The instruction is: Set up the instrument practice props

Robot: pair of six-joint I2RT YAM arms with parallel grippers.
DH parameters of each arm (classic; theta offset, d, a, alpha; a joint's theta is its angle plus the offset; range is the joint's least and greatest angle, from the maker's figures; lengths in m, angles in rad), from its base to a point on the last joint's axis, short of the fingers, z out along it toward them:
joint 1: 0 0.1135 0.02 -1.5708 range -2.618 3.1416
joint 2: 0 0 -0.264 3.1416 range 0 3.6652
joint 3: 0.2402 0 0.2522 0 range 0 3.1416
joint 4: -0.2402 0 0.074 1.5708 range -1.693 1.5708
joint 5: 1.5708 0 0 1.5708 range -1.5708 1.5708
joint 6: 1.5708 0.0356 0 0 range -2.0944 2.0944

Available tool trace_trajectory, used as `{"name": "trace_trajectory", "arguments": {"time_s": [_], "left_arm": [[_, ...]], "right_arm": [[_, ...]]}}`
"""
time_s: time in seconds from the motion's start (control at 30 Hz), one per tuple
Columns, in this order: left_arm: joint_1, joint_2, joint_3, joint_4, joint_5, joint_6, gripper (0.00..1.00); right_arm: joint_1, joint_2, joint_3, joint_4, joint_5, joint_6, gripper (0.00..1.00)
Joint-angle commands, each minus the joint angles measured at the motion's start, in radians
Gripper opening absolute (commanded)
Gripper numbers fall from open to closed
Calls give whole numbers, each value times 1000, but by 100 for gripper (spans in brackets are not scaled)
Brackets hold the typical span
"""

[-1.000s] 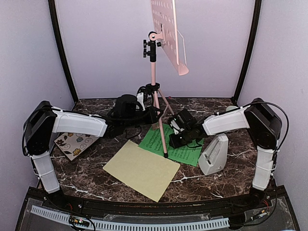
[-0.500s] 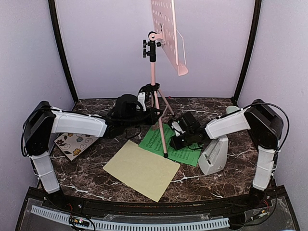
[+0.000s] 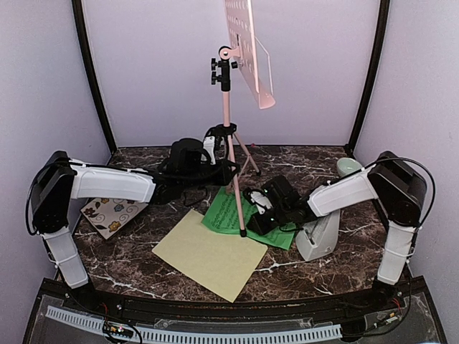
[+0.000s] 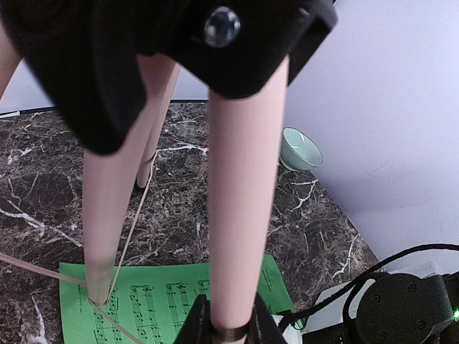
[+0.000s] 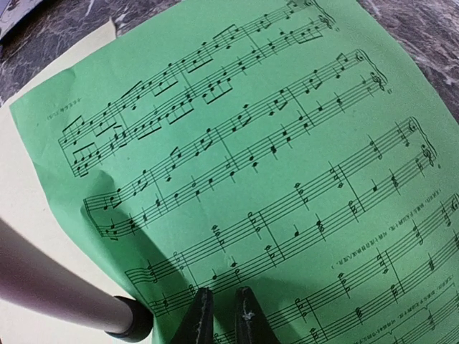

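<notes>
The pink music stand [image 3: 227,122] stands at the table's middle, its perforated desk [image 3: 247,43] up high. My left gripper [image 3: 224,172] is shut on a pink tripod leg [image 4: 240,215] well above the table. The green music sheet [image 3: 276,233] lies under the stand's front leg. My right gripper [image 3: 252,213] is shut, its fingertips [image 5: 204,304] down on the green sheet [image 5: 272,143] beside the leg's black foot [image 5: 130,320]. The pale yellow sheet [image 3: 208,251] lies flat in front, partly under the green one. The light-grey pyramid metronome [image 3: 319,233] stands upright under my right forearm.
A floral tile [image 3: 111,213] lies at the left under my left arm. A pale green bowl [image 3: 349,166] sits at the back right and also shows in the left wrist view [image 4: 301,148]. Purple walls close in the back and sides.
My right gripper has slid left and nearer along the green sheet, and the sheet has shifted left with it. The stand has shifted slightly left in my left gripper.
</notes>
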Motion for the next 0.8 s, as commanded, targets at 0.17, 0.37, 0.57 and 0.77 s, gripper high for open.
{"name": "trace_trajectory", "arguments": {"time_s": [0.17,0.37,0.57,0.77], "left_arm": [[15,-126,-12,-17,-9,-13,0],[17,-146,-7,-43,15,8,0],[21,-168,-15,-56,30,24,0],[31,-181,-13,-56,47,28,0]], "right_arm": [[54,1,-73,-118,-77,-13,12],[54,18,-45,-138,-40,-8,12],[53,33,-37,-177,41,-25,11],[56,17,-55,-184,87,-34,10]]}}
